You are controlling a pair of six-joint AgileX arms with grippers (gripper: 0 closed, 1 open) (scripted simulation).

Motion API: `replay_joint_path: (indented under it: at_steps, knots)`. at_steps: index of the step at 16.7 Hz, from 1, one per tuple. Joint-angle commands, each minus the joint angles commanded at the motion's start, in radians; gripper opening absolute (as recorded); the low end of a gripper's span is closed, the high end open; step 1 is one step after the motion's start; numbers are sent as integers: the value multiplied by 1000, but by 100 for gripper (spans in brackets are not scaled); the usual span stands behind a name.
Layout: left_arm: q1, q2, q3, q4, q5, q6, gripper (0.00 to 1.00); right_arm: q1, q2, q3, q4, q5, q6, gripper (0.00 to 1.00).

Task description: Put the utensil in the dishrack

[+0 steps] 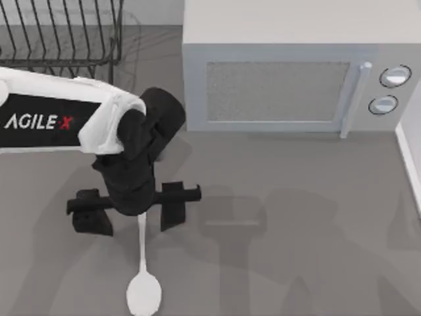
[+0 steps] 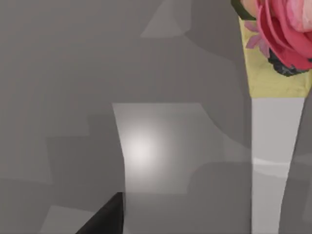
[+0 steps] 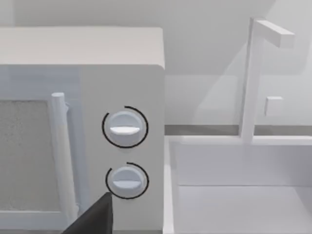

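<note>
Hovering over the glossy grey table (image 1: 296,250), my left gripper (image 1: 135,210) is spreading its black blocky fingers wide above the slim white oval-bowled spoon (image 1: 143,283). The spoon is lying flat, well apart from the black thin-barred wire dishrack (image 1: 62,33) at the top view's far left.

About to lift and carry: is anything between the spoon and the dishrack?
Only the left arm's own body lies across that line. The spoon lies under the left gripper, the dishrack at the table's far left corner. The microwave stands to the right, off the path.
</note>
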State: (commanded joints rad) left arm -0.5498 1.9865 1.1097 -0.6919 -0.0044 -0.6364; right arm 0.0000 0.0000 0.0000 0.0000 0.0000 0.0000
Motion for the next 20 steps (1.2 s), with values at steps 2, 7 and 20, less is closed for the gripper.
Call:
replay_joint_path:
  at_steps: [2,7,20]
  knots:
    - [0,0,0,0,0,0,0,0,0,0,0,0,0,100]
    - [0,0,0,0,0,0,0,0,0,0,0,0,0,100]
    - [-8,-124,460,-601,-16,-1,0,0,0,0,0,0,0,100]
